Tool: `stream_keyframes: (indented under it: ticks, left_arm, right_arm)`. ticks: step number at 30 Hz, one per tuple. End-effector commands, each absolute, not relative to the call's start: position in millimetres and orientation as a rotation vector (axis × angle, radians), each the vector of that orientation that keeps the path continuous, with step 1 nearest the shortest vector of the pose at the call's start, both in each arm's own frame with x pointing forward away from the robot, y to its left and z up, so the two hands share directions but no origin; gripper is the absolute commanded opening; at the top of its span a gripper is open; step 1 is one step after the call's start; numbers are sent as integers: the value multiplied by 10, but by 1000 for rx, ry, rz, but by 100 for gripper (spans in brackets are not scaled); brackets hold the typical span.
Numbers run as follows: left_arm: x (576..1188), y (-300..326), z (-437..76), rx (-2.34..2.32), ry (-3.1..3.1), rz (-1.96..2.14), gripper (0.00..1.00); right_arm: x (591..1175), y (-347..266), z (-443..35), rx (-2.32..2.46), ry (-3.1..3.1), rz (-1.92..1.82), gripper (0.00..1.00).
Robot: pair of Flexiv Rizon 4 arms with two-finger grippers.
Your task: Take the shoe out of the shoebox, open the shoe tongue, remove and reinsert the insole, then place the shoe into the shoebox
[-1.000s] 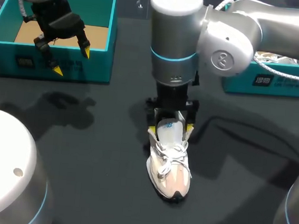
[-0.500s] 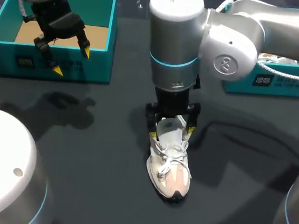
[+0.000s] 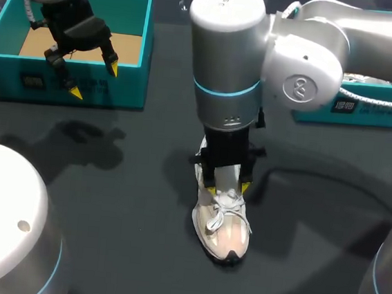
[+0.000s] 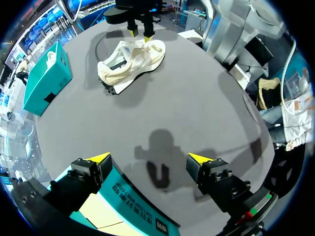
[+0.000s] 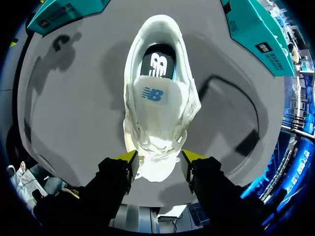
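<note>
Gripper [image 5: 160,158] of the right arm points straight down at a white shoe [image 5: 156,98]. It is about half open and closing, with one yellow tip on each side of the laced forefoot. The tips sit close against the shoe's sides, and no squeeze shows. Just ahead of the gripper the tongue [image 5: 156,94] stands up pale and padded. Beyond it, the dark insole [image 5: 157,63] shows in the heel opening. The shoe stands upright on its sole on the dark desk [image 3: 109,180], outside the box.

The shoe looks light, with a soft mesh upper that would cave in under a hard pinch and loose laces [image 3: 221,210] that could snag a fingertip. The sole and heel look like the firm parts. The tongue's free edge, ahead of the gripper, seems the best place to pinch for folding it open. The insole is probably thin and floppy, best taken at its heel end.

Well away from the shoe, the left gripper [image 4: 150,160] hovers wide apart and empty. The front wall of the teal shoebox [image 4: 123,196] lies under it, nearer one fingertip.
</note>
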State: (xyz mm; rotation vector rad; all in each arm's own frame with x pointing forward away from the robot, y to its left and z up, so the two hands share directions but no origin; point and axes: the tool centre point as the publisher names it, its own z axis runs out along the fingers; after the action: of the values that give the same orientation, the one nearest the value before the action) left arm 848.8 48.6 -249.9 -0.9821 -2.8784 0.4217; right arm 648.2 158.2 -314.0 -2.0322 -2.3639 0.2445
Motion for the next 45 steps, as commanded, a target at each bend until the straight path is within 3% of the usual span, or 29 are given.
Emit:
stream_keyframes:
  ticks: [1, 12, 39, 45]
  left_arm:
    - [8478, 493, -2498, -984, -2880, 418, 100]
    - [8478, 493, -2498, -984, -2880, 418, 100]
    - [8478, 493, -2498, -984, -2880, 418, 100]
    - [8478, 493, -2498, -984, -2880, 418, 100]
  right_arm:
    - [6335, 1514, -3026, -2070, -2359, 232, 47]
    - [6293, 1551, -2930, -2103, -2391, 215, 26]
    - [7109, 1586, -3404, -1864, -2496, -13, 25]
    - [7086, 1633, -3283, -1880, -2537, -2, 25]
